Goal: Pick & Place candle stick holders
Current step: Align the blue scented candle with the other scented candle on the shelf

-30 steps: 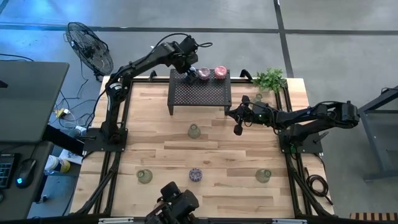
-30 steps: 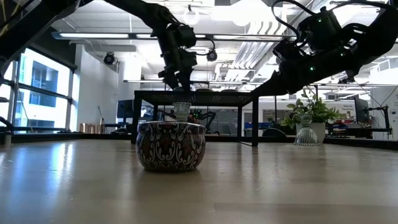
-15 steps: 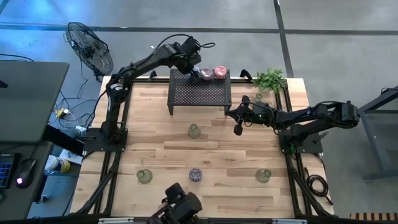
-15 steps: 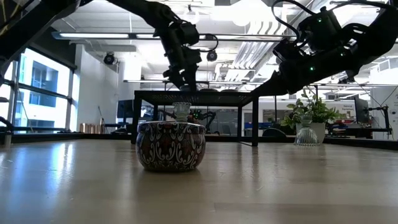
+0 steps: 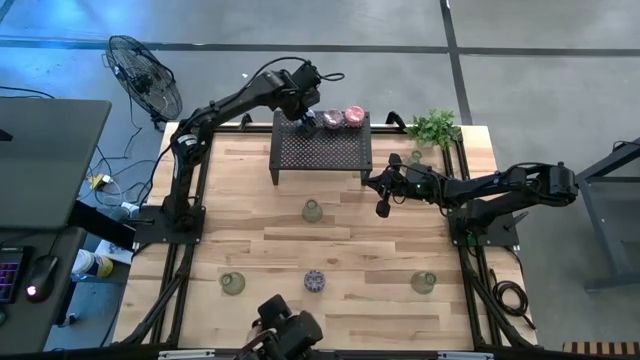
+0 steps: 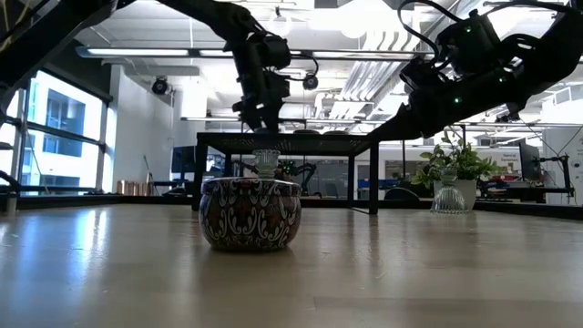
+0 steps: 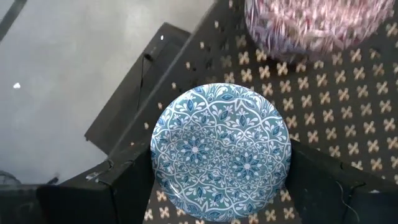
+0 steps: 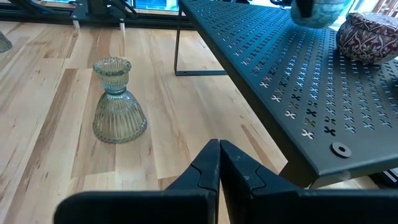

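A pale blue patterned candle holder (image 7: 221, 152) sits between the fingers of my left gripper (image 5: 307, 121) over the far left part of the black mesh rack (image 5: 322, 150). A mottled purple holder (image 5: 330, 118) and a pink one (image 5: 354, 116) stand on the rack's top beside it. Olive-green glass holders (image 5: 313, 211) (image 5: 232, 284) (image 5: 423, 283) and another mottled holder (image 5: 315, 281) stand on the table on their bases. My right gripper (image 8: 219, 152) is shut and empty, above the table to the right of the rack. My left gripper pinches the blue holder between its two fingers, one on each side of the round wall (image 7: 157, 155). The fingers come from above, pointing down. The holder stays upright with its mouth up; I cannot tell whether its base touches the rack top (image 7: 348, 118).
A green leafy plant (image 5: 435, 127) stands at the table's far right, with a clear glass holder (image 5: 415, 157) near it. A fan (image 5: 140, 72) stands beyond the far left corner. In the low view the mottled holder (image 6: 250, 214) fills the foreground.
My left gripper swung a little toward the mottled purple holder with the blue holder and came back to where it was. My right arm has kept still.
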Robot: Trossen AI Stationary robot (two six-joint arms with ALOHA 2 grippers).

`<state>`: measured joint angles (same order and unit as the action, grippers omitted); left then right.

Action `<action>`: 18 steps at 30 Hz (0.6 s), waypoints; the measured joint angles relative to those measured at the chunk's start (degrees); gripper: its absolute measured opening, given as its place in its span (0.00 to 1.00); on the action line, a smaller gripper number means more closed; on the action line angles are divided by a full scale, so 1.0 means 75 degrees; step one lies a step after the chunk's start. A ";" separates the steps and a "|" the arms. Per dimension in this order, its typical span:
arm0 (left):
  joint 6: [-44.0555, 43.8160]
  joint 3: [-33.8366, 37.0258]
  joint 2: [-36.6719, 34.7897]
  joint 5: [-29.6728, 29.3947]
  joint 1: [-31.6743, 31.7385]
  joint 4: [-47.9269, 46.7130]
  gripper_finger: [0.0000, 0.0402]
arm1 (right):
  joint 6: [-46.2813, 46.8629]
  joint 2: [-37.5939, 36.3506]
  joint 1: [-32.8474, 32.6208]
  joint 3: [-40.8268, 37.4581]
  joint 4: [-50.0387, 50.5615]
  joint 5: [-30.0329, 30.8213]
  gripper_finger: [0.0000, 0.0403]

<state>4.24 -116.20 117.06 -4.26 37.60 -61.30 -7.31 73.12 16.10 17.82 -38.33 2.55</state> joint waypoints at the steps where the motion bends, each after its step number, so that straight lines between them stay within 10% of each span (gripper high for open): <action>1: 0.0001 0.0000 -0.0001 0.0034 0.0000 0.0112 0.74 | 0.0000 -0.0003 -0.0003 0.0000 0.0000 0.0000 0.00; 18: 0.0004 0.0003 0.0014 0.0092 0.0035 0.0473 0.74 | 0.0003 0.0000 -0.0002 0.0000 -0.0003 -0.0055 0.00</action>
<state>4.27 -116.18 117.16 -3.57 37.87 -57.75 -7.29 73.12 16.08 17.82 -38.35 2.13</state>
